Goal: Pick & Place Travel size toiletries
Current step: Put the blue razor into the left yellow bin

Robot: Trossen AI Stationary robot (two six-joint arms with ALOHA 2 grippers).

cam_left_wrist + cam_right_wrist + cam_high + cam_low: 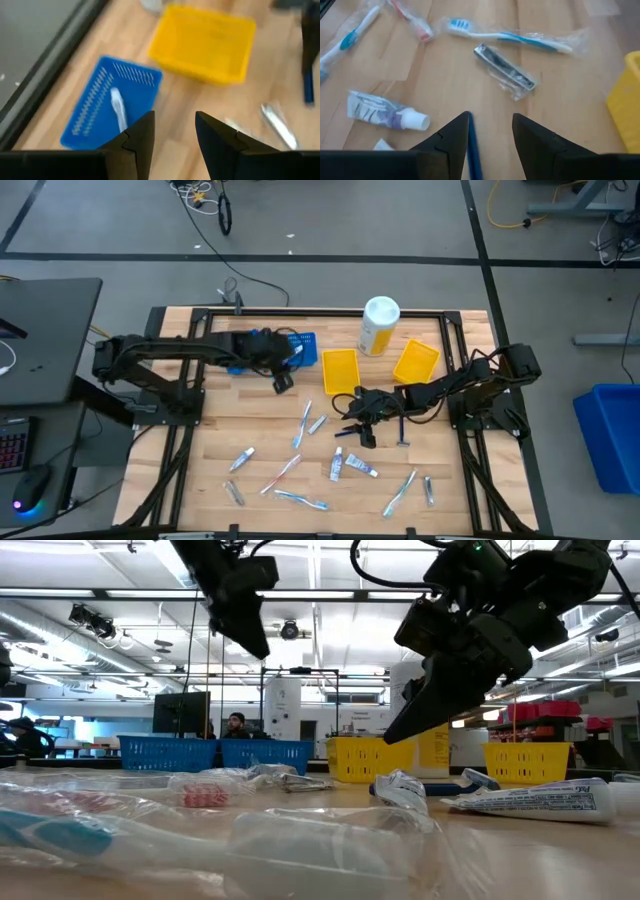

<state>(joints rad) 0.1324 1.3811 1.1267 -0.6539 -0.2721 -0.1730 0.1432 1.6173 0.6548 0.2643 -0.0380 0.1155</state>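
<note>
Wooden table [200,430]: scattered toiletries [300,426], right jaws open

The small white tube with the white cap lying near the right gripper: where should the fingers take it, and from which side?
Grip the small white tube across its flat printed body, not the round cap, which would likely slip. It lies flat on the table, clear of the wrapped toothbrush and foil packet, so come from straight above, fingers straddling its width. The right gripper is open and near.
</note>
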